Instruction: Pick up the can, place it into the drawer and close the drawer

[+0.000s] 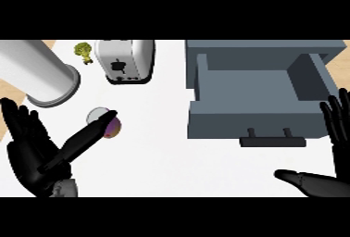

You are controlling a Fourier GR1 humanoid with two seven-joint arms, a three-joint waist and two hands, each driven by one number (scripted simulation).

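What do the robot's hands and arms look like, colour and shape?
Both the left hand and the right hand are matt black, with long, slender, segmented fingers and a tapering thumb. A small grey piece of forearm shows below the left hand. No cables or markings are visible.

single head view, looking steeply down at the white counter (164, 152) from above. close in: my forearms enter at the lower edge, the open drawer (253, 92) sits upper right, toaster (124, 60) upper left.
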